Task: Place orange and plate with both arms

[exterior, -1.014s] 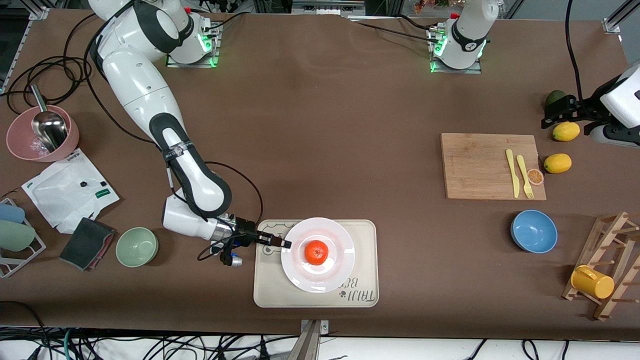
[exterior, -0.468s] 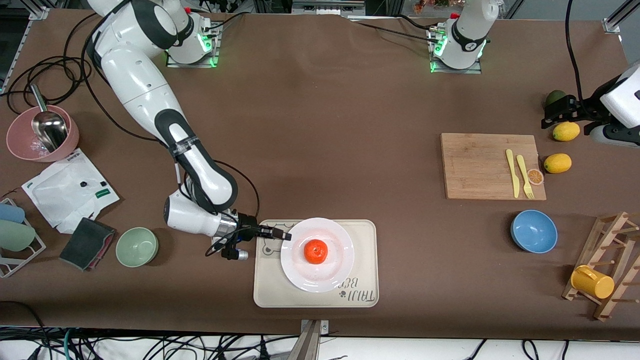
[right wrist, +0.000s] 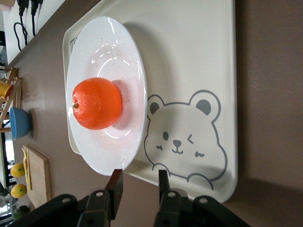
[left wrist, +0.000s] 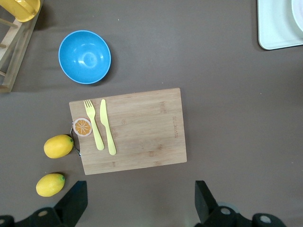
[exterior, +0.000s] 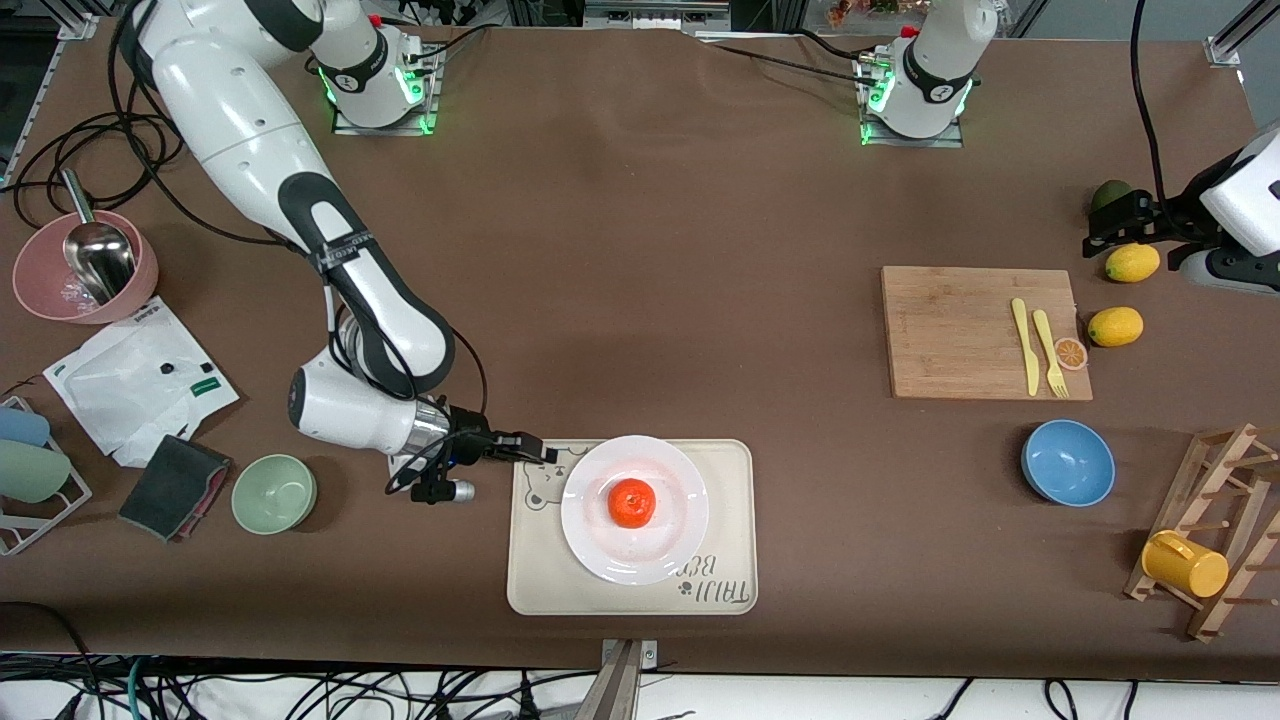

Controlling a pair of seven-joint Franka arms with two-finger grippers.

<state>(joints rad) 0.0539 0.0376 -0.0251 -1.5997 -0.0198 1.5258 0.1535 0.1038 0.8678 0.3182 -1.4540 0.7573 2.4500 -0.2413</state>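
Observation:
The orange [exterior: 632, 503] sits in the middle of the white plate [exterior: 680, 520], which rests on the cream bear-print tray [exterior: 540, 580]. My right gripper [exterior: 541, 456] hovers at the tray's corner toward the right arm's end of the table, just off the plate's rim. In the right wrist view its fingers [right wrist: 115, 179] stand apart with nothing between them, and the orange [right wrist: 97, 104] and plate [right wrist: 118, 52] lie just ahead. My left gripper [exterior: 1096, 232] waits high over the table next to the cutting board, wide open and empty [left wrist: 139, 203].
A wooden cutting board [exterior: 960, 335] holds a yellow knife, a fork and an orange-slice disc. Two lemons [exterior: 1115, 326] lie beside it. A blue bowl [exterior: 1068, 462], a rack with a yellow cup [exterior: 1185, 563], a green bowl [exterior: 274, 492] and a pink bowl [exterior: 40, 290] stand around.
My right gripper has let go of the plate's rim, opened wider and drawn back toward the right arm's end. Plate and orange stay on the tray. The left arm has not moved.

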